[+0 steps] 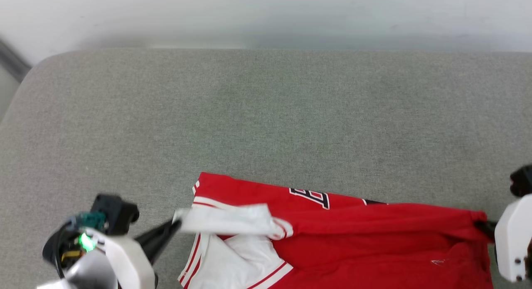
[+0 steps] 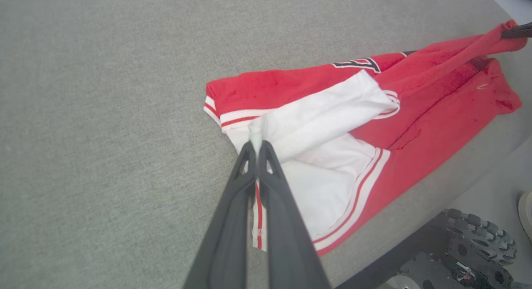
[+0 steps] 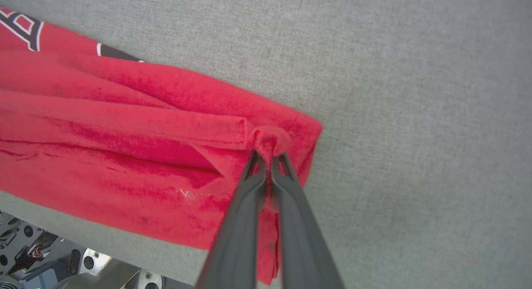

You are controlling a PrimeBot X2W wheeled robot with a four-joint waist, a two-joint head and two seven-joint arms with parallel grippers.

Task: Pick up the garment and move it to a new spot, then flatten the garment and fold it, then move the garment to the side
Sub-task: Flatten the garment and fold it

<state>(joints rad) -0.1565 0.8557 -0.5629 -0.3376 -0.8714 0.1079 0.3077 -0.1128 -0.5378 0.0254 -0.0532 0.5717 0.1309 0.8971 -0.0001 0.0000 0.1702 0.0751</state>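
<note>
Mid-flatten, seemingly. Holding the garment (image 1: 374, 243) at 6 o'clock on the grey padded surface (image 1: 266, 114): white sleeve (image 1: 232, 218) clenched in the left pincer (image 1: 174, 227) at 8 o'clock, red hem (image 1: 471, 217) in the right pincer (image 1: 482, 226) at 4 o'clock. Next: pull taut, lay flat.

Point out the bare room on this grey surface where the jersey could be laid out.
Widest free stretch: the grey surface between the garment and the back rim. Also bare: the strip beyond the left gripper, left of the white sleeve it pinches. Crowded: the near edge, where the garment lies bunched, its red corner pinched by the right gripper.
</note>
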